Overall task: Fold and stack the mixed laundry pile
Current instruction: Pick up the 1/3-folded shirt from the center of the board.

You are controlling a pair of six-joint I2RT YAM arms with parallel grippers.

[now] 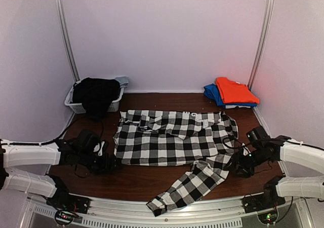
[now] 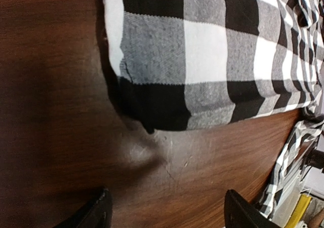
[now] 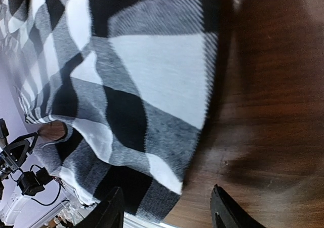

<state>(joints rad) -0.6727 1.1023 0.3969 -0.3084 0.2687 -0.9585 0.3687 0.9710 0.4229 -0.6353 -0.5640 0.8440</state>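
Lying flat across the middle of the table [image 1: 136, 180], the checked shirt [image 1: 172, 137] looked light, soft and limp, apt to sag and crease if lifted by one point. Its corners and hem seemed the best holds, taken by both arms together. The left gripper [image 1: 110, 163] sat just beside the near left corner, and the right gripper [image 1: 238, 165] sat beside the right edge, where a sleeve [image 1: 187, 190] trailed toward the arms. Both wrist views showed fingers spread apart over bare wood or the shirt's edge, holding nothing, which the top view left unclear. Only the top view showed the black garment [image 1: 96, 93] in the basket [image 1: 76, 107] far left and the orange garment [image 1: 235, 90], probably folded, on a blue garment [image 1: 211, 92] far right.
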